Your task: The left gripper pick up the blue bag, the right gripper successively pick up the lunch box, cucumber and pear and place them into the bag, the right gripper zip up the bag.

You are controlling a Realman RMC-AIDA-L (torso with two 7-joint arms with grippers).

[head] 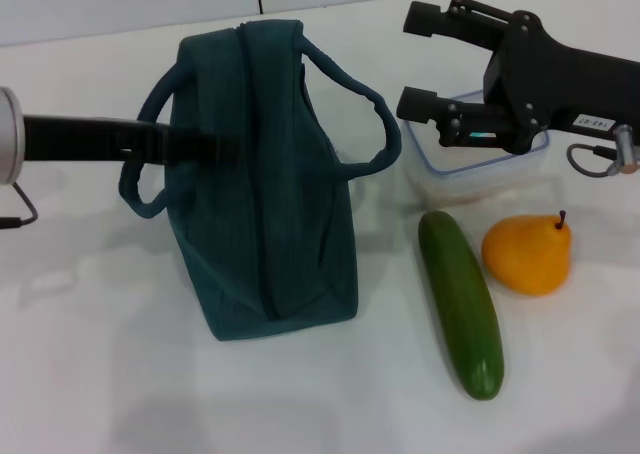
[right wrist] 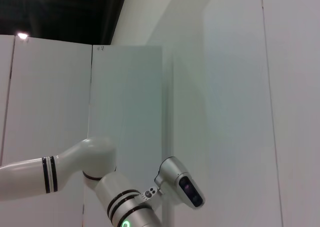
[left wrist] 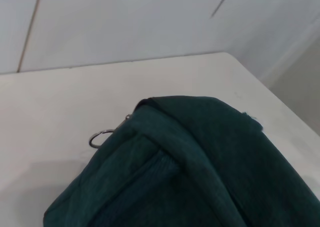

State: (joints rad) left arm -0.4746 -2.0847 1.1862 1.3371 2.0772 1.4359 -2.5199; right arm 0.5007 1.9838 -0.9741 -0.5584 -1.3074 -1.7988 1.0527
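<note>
On the white counter [head: 150,394] in the head view, the blue bag [head: 265,184] stands upright a little toward nine o'clock of centre, its two loop handles hanging out to either side. The left pincer [head: 215,149] comes in from nine o'clock on a black arm and meets the bag's upper side near the handle at that side; its fingertips are buried against the fabric, so whether they are spread or pinching the cloth cannot be told. The left wrist view shows only the dark teal top of the bag with a small metal ring [left wrist: 101,137] at the end of its seam, and pale counter beyond. The right pincer [head: 425,62] reaches in from two o'clock, its two black fingers spread wide apart with nothing between them, the lower finger hanging just over the lunch box [head: 480,169] and the upper one farther toward twelve o'clock. The lunch box sits on the counter at about two o'clock from the bag, partly hidden under the pincer. The cucumber [head: 460,304] lies toward four o'clock of the bag, running lengthwise from the box's near edge toward five o'clock. The pear [head: 527,254] rests just beside the cucumber on its three o'clock side, stem up, apart from it. The right wrist view shows only wall panels and a white robot arm [right wrist: 75,172].
</note>
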